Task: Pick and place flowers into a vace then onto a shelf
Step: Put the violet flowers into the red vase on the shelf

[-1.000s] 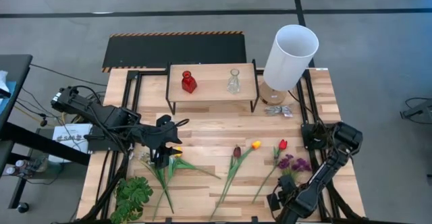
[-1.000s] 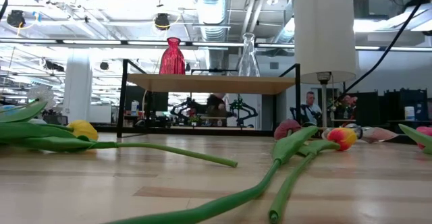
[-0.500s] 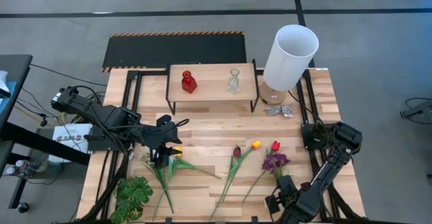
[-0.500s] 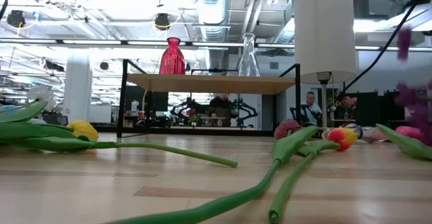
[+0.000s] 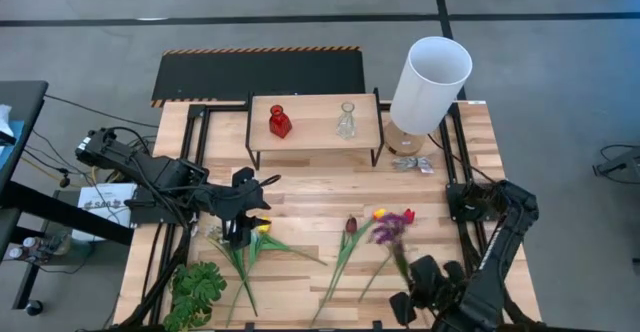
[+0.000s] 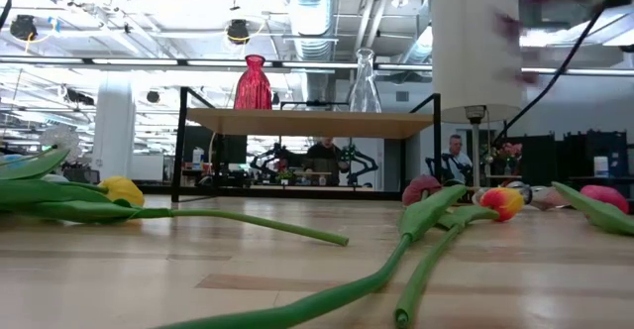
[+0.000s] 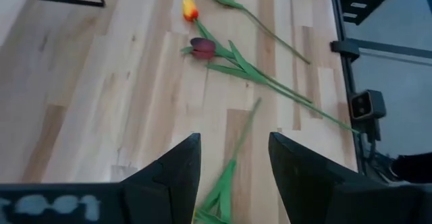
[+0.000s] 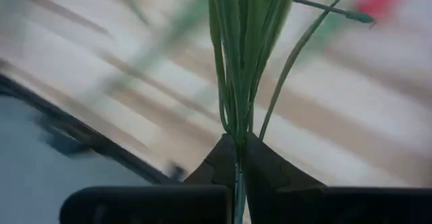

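Up at twelve o'clock, the shelf [image 5: 314, 119], carrying a red vase [image 5: 279, 122] and a clear glass vase [image 5: 346, 121], both empty. Just right of it, toward one o'clock, a white cylinder [image 5: 430, 82], open-topped. At five o'clock, right gripper [image 8: 237, 158] clenched on the purple bunch [image 5: 388, 229], green stems [image 8: 244, 55] pinched. At nine o'clock, left gripper [image 7: 233, 153] part open, grasping nothing, over a stem. Maroon tulip [image 5: 351, 225], orange tulip [image 5: 379, 214], red tulip [image 5: 408, 215] flat at centre.

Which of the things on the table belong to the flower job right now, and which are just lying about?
Job: purple bunch in right hand; tulips; clear vase; red vase; shelf; left hand.
Lying about: white lamp; leafy plant.
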